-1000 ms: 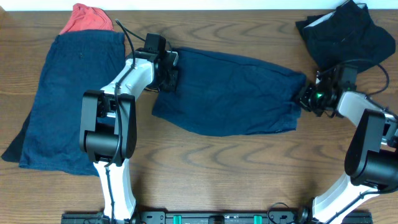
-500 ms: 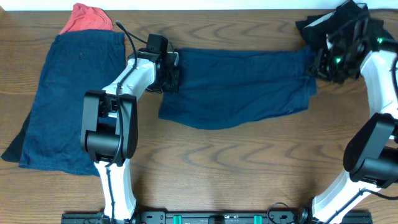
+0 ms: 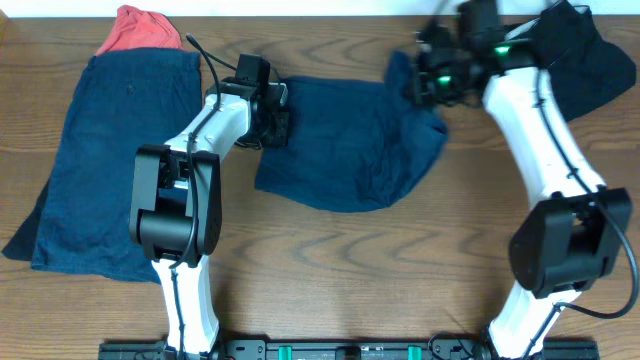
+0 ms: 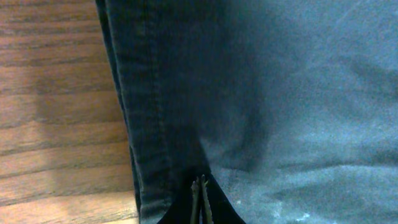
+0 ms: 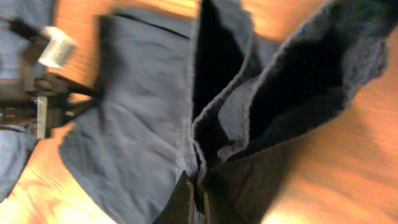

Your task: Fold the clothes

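My left claw (image 3: pixel 272 118), pinched shut, anchors one edge of the navy shorts (image 3: pixel 340 150); my right claw (image 3: pixel 430 85), also shut, holds the opposite edge aloft for folding.

Mid-frame, the navy shorts (image 3: pixel 345 140) lie partly doubled over, their right end bunched and raised at upper centre. A larger navy garment (image 3: pixel 110 160) lies spread flat at left, with a coral-red garment (image 3: pixel 138 30) crumpled at its top edge. A near-black garment (image 3: pixel 590 55) is heaped at upper right.

Your overhead is evenly lit but motion-blurred at 1 o'clock; the right wrist view smears; the shorts (image 4: pixel 280 93) look dim.
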Controlling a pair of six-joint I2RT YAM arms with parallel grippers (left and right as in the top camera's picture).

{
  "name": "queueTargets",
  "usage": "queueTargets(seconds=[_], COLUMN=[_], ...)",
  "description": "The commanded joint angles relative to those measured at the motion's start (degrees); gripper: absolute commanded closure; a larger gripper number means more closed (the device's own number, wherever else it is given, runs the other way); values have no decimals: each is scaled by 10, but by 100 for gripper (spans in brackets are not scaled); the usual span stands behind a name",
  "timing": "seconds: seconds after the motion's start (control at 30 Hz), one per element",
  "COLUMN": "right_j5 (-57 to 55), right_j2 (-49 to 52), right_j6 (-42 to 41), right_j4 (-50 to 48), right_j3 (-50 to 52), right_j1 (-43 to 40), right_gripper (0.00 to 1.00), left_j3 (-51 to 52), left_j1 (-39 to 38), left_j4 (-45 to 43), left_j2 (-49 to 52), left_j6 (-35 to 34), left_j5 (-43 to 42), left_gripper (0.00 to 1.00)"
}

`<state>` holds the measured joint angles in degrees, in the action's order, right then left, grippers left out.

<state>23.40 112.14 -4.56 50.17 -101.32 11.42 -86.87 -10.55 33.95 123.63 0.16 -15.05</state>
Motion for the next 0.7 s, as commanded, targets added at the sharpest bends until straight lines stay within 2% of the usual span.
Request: queueTargets(seconds=[0.0,0.4,0.67], right_j5=[-16,-64,-65], right_j2=[6,69,95], right_j6=[-34,-117,-132], right_j4=[-32,-164,-193], right_j3=[-10,-10,-10], right_j1=[46,154,183], right_gripper=[98,98,98], left_j3=[15,15,15], left_j1=[5,5,7], left_j4=[-3,-4,3], left_j2=[37,37,29], left_j6=[-3,-3,-3], left_j5=[21,21,21], left_gripper=[94,94,93])
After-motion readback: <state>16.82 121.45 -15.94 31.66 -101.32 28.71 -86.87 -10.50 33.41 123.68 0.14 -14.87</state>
